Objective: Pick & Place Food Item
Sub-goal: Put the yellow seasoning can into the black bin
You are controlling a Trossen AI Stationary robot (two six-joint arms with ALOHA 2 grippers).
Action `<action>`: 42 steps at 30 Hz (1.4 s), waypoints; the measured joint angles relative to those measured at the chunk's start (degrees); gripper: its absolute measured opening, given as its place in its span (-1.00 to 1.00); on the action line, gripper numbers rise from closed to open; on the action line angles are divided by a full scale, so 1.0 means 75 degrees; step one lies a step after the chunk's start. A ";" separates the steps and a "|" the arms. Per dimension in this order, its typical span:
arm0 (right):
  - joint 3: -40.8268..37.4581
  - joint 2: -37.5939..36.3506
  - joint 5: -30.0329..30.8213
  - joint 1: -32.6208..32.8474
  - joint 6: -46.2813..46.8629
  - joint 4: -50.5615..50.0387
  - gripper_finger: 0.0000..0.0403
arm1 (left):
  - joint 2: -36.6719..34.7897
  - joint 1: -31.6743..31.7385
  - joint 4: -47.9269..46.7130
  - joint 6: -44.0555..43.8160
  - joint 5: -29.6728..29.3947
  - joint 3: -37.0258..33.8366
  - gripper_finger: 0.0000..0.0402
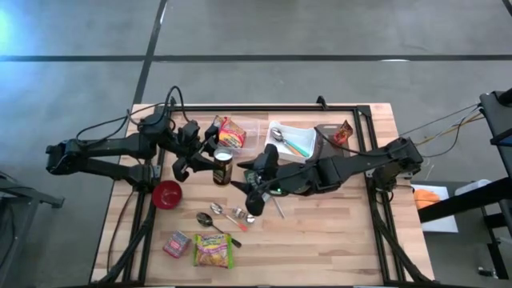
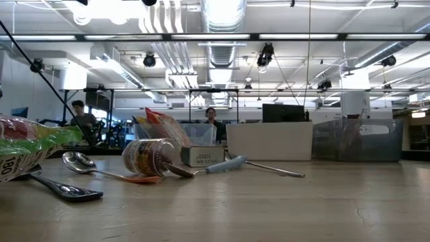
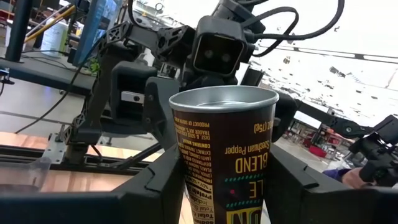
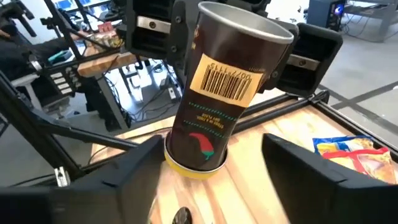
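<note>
A dark brown food can (image 1: pixel 223 168) with a yellow lid hangs upside down over the table's middle, its silver end up. My left gripper (image 1: pixel 212 164) is shut on it, reaching in from the table's left. In the left wrist view the can (image 3: pixel 227 155) fills the space between the fingers. My right gripper (image 1: pixel 248 182) stands open just right of the can. In the right wrist view its two fingers (image 4: pixel 124 180) flank the can's yellow lid end (image 4: pixel 193 165), with a gap on at least one side. The low view shows neither the grippers nor the can. My left gripper pinches the can's side wall (image 4: pixel 186 43) between its two fingers, near the silver upper end. The fingers (image 3: pixel 155 186) come about level from the table's left and lie across the can. The can is lifted clear of the table, upside down and slightly tilted.
On the near side lie a red bowl (image 1: pixel 167 194), spoons (image 1: pixel 206 220), a noodle packet (image 1: pixel 213 250) and a small pink packet (image 1: pixel 177 242). At the far side stand a clear box with a snack bag (image 1: pixel 232 132) and a white tray (image 1: pixel 292 140) of utensils.
</note>
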 joint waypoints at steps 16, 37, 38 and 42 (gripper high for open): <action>-0.0044 0.0150 0.0033 0.0000 0.0790 0.0402 0.96 | 0.0000 -0.0007 0.0006 0.0009 0.0000 0.0000 -0.20; -0.0067 0.0523 0.0435 -0.0424 0.0976 0.1377 0.95 | 0.0017 -0.0123 0.0011 0.0204 0.0053 -0.0020 -0.20; -0.0070 0.0523 0.0309 -0.0439 0.0920 0.1379 0.95 | 0.0017 -0.0130 0.0003 0.0204 0.0058 -0.0020 -0.20; -0.0073 0.0523 0.0036 -0.0458 0.0889 0.1397 0.95 | 0.0017 -0.0134 0.0014 0.0207 0.0085 -0.0020 -0.20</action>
